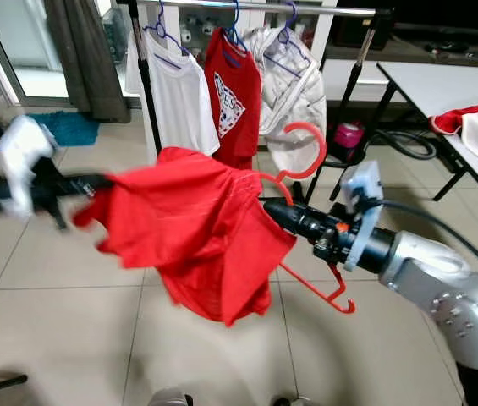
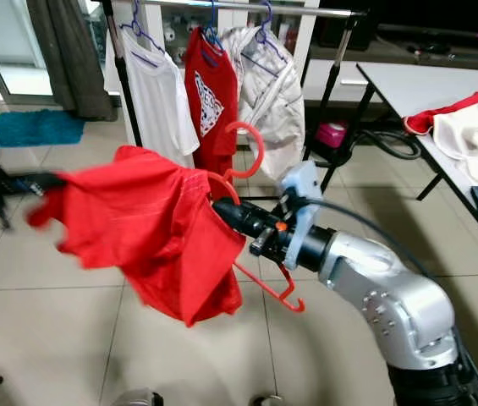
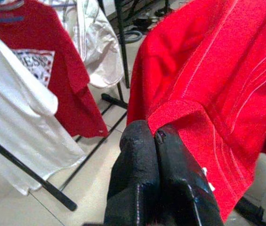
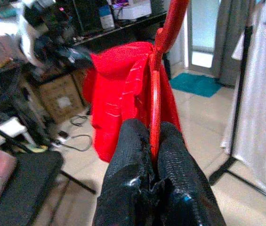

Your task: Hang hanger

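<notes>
The red hanger (image 1: pixel 310 169) is held in mid-air at the centre of the head views, in front of the clothes rack (image 1: pixel 255 8). Its hook is turned upward toward 12 o'clock, and its lower bar projects toward 5 o'clock. A red shirt (image 1: pixel 192 228) is draped over the hanger and spreads out toward 9 o'clock.

The right gripper (image 4: pixel 154 141) is positioned at 3 o'clock of the shirt. Its two black fingers are closed narrowly on the thin red wire of the hanger, just below the neck. The left gripper (image 3: pixel 156 141) is located at 9 o'clock of the shirt and appears blurred in the head views. Its fingers are pressed together on a fold of the shirt's fabric.

On the rack, at 12 o'clock, a white T-shirt (image 1: pixel 179 93), a red printed T-shirt (image 1: pixel 232 97) and a white jacket (image 1: pixel 293 93) are hung side by side. A table (image 1: pixel 442 89) carrying folded clothes is placed at 2 o'clock. The floor (image 1: pixel 69 338) is tiled.
</notes>
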`<state>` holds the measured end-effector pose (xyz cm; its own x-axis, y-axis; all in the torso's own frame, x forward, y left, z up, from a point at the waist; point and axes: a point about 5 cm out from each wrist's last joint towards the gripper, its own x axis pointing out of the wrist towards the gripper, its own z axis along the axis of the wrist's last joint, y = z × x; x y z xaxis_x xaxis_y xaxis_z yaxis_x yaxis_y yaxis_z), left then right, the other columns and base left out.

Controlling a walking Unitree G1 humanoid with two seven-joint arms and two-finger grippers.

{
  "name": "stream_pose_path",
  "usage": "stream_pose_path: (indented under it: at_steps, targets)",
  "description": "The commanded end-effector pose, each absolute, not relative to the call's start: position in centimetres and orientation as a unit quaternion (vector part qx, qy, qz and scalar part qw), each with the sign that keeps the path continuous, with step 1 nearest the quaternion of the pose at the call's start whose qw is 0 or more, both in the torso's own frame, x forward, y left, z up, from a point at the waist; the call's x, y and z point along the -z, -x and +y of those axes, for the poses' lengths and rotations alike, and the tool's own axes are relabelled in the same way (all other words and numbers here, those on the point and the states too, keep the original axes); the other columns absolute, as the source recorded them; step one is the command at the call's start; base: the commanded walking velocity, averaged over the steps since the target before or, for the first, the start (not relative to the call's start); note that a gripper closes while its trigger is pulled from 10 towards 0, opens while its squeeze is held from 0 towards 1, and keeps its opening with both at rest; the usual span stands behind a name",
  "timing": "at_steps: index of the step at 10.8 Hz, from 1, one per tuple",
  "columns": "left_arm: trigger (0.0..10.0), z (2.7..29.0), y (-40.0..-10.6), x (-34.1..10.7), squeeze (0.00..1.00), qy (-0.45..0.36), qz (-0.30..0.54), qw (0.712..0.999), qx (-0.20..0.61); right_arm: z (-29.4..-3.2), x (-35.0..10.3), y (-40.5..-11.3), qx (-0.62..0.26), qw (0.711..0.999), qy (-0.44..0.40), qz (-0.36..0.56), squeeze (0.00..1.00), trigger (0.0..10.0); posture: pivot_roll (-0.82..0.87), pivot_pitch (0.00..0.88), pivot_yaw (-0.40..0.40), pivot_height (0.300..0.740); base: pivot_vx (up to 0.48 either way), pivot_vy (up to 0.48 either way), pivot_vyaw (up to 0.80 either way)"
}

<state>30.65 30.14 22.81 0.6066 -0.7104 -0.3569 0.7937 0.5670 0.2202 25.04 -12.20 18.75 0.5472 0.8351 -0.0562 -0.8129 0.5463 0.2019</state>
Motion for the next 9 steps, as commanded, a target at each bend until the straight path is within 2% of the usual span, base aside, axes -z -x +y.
stream_pose_path:
  at_steps: [1, 3, 6, 9]
  targets:
    - [0.0, 29.9, -30.7, -23.8, 0.00, -0.188, 0.104, 0.873, 0.438, -12.3, -18.6, -25.0, -0.469, 0.878, -0.068, 0.069, 0.00, 10.0, -0.01, 0.039, 0.005, 0.740, 0.000, 0.000, 0.00]
    - [0.0, 29.6, -31.6, -27.3, 0.00, -0.241, 0.089, 0.856, 0.449, -10.6, -17.5, -23.9, -0.509, 0.857, -0.049, 0.057, 0.00, 10.0, 0.02, 0.034, 0.024, 0.740, 0.000, 0.000, 0.00]
    - [0.0, 30.2, -33.1, -30.9, 0.00, -0.355, 0.039, 0.858, 0.368, -10.3, -16.4, -22.1, -0.568, 0.819, -0.024, 0.076, 0.00, 10.0, 0.03, 0.037, 0.037, 0.740, 0.000, 0.000, 0.00]
    - [0.0, 30.2, -33.7, -32.6, 0.00, -0.332, -0.024, 0.880, 0.339, -10.5, -17.3, -23.0, -0.536, 0.842, -0.059, 0.032, 0.00, 10.0, 0.02, 0.039, 0.044, 0.740, 0.000, 0.000, 0.00]
